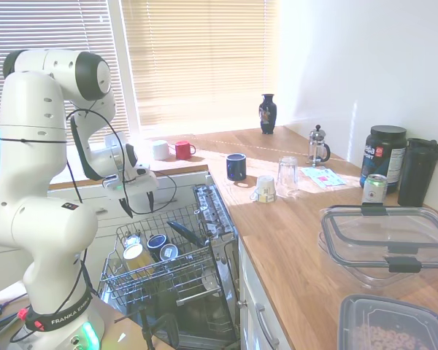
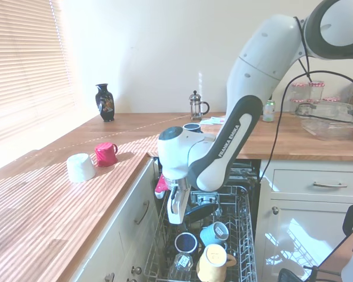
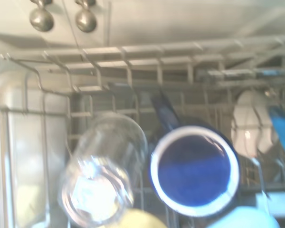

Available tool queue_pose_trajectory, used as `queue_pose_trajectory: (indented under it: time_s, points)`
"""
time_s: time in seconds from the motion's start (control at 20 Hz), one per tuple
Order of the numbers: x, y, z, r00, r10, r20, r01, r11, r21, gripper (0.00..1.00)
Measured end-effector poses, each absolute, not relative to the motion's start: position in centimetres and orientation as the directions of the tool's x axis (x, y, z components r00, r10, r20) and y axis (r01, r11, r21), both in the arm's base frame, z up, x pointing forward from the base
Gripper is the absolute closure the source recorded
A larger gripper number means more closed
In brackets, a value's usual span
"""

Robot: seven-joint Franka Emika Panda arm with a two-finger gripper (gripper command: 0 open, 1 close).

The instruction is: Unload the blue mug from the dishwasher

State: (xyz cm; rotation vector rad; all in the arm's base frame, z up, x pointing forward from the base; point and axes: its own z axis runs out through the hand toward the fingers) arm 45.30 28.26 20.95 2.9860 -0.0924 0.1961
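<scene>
Below the bench (image 1: 292, 226), the dishwasher (image 1: 177, 271) rack holds the blue mug (image 2: 186, 242) beside a glass (image 3: 102, 175). Claw (image 1: 139, 208) hovers above, fingers parted and empty; descend straight, straddling the mug's rim, clear of the glass.

Rack: three mugs (image 2: 186, 241), one glass (image 2: 177, 265); counter: three mugs (image 1: 236, 167).

Desk (image 1: 306, 219): red mug (image 1: 182, 150) beside white cup (image 1: 159, 149) near window; dark vase (image 1: 268, 113) at back; French press (image 1: 318, 145), upturned glass (image 1: 287, 176), soda can (image 1: 374, 189), black tub (image 1: 384, 157), clear lidded containers (image 1: 387, 244).
</scene>
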Motion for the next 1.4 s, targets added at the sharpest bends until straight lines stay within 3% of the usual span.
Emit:
queue_pose_trajectory:
  time_s: [0.5, 0.85, 1.4]
  points:
    - [46.8, 30.8, 16.2, 0.990, 0.031, 0.138, 0.004, -0.981, 0.193, 0.00]
    - [51.3, 30.4, 13.7, 0.982, 0.054, 0.181, 0.018, -0.980, 0.198, 0.00]
    - [53.8, 32.0, 7.5, 0.979, 0.124, 0.161, 0.088, -0.973, 0.215, 0.00]
